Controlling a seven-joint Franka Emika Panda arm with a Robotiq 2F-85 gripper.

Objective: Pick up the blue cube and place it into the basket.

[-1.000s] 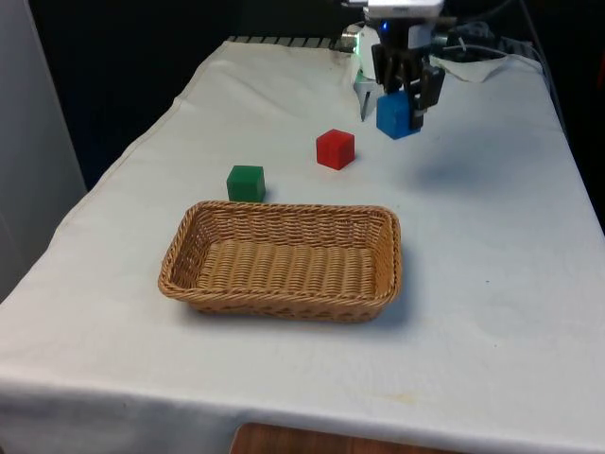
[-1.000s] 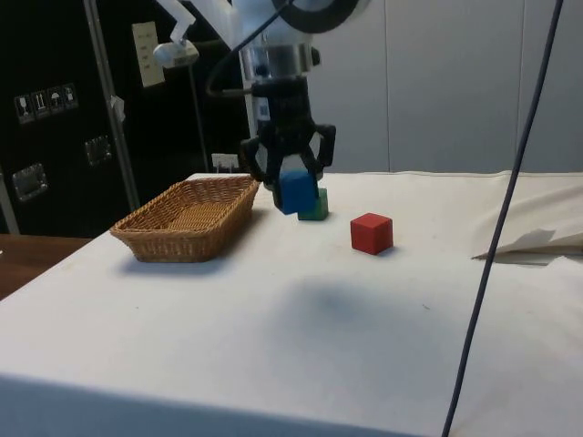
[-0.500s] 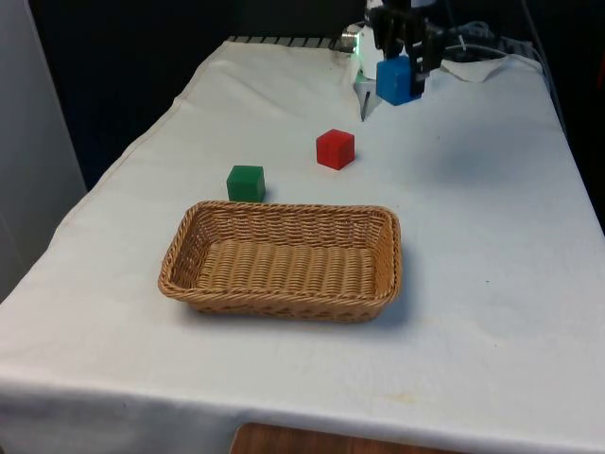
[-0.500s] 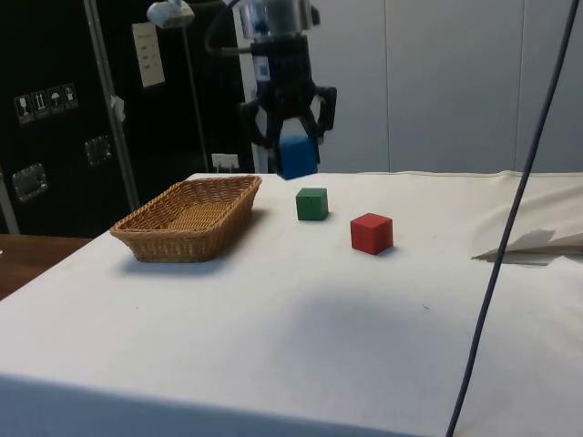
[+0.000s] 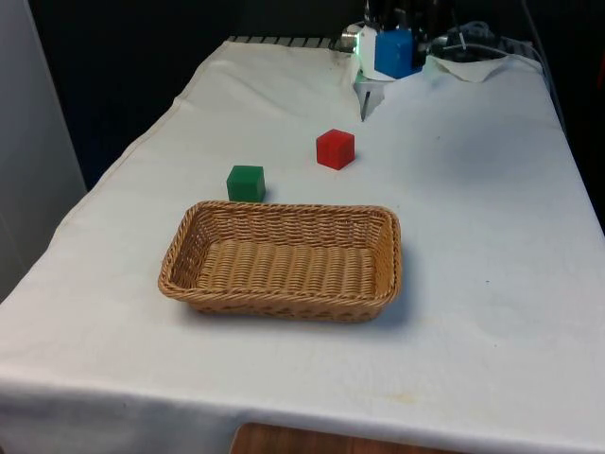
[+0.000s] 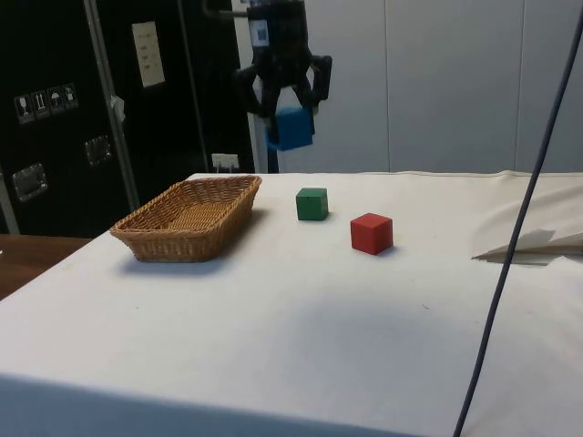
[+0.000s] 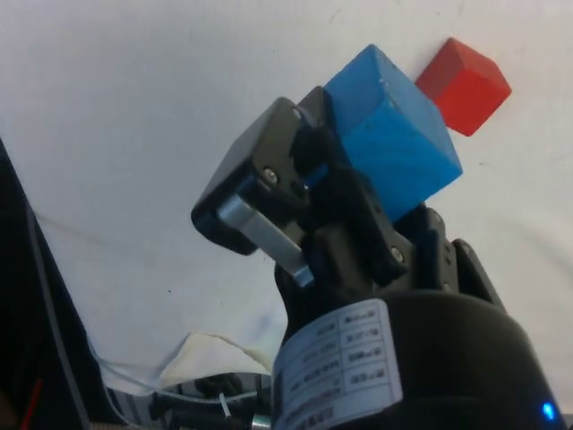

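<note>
- Gripper (image 6: 290, 116): high above the table, fingers pointing down, clenched on the blue cube (image 6: 291, 128). In the front view the gripper (image 5: 395, 38) sits at the top edge, at about 1 o'clock from the basket.
- Blue cube: clear of the cloth (image 5: 492, 218), held in the air between the two fingers. In the front view the cube (image 5: 394, 53) hangs over the table's far end. In the wrist view the cube (image 7: 394, 146) is pinched on two opposite faces and sits tilted.
- Basket (image 5: 389, 274): wicker, rectangular, resting on the cloth in the near half of the table. In the side view the basket (image 6: 150, 238) lies below the gripper, at about 8 o'clock from it.
- Green cube (image 5: 246, 183): on the cloth, just beyond the basket's far rim, at about 11 o'clock from the basket's centre. Not touching the basket. Side view agrees (image 6: 311, 203).
- Red cube (image 5: 335, 148): on the cloth, farther back, at about 2 o'clock from the green cube and apart from it. In the side view the red cube (image 6: 372, 233) stands near the green one. In the wrist view the red cube (image 7: 464, 84) shows on the cloth just past the blue cube's corner.
</note>
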